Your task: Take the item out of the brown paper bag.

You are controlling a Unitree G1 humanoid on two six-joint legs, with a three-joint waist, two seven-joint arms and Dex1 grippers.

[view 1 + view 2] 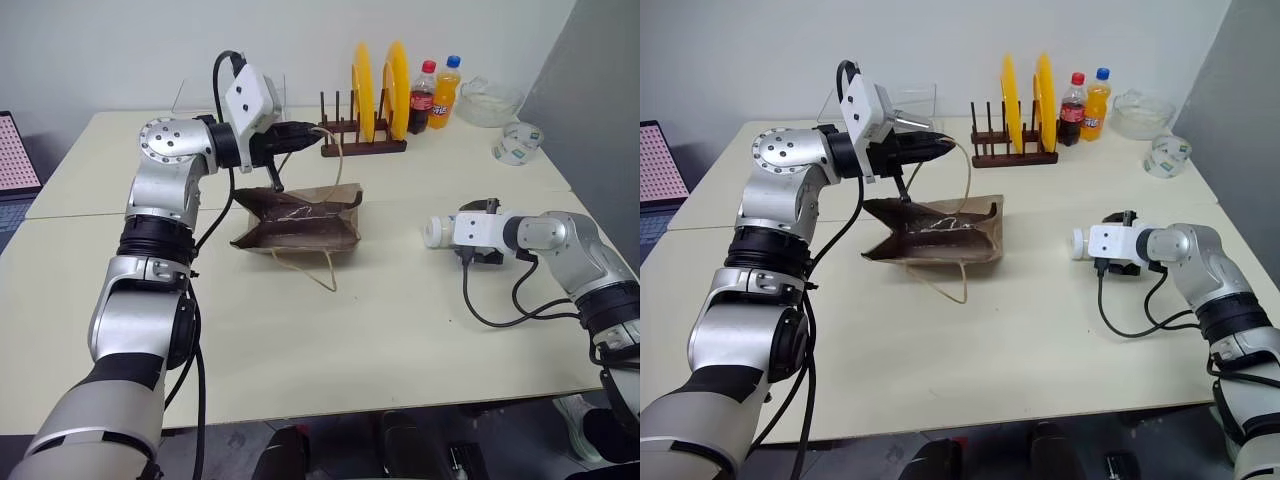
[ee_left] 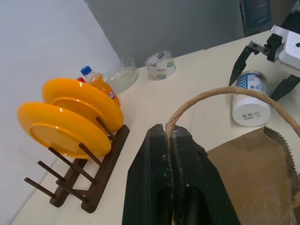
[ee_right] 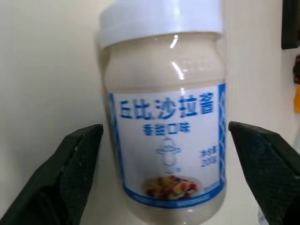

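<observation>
The left pincer [image 2: 172,140] is pinching a cord handle [image 2: 211,96] of the brown paper bag [image 1: 300,222]. The salad-dressing jar [image 3: 164,108] is already lying on the table [image 1: 400,330], outside the bag. The right pincer [image 3: 164,140] is straddling it with fingers apart, so extraction appears essentially complete.

yellow plates [image 1: 378,88] in wooden rack [image 1: 362,146], two soda bottles [image 1: 434,94], tape roll [image 1: 517,143]

Left gripper [image 2: 172,140] raised level, jaws shut; right gripper [image 3: 164,140] low, jaws spread.

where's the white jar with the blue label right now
The white jar lies on its side on the table at the robot's right, outside and to the right of the brown paper bag, between the open fingers of the right tool.
</observation>
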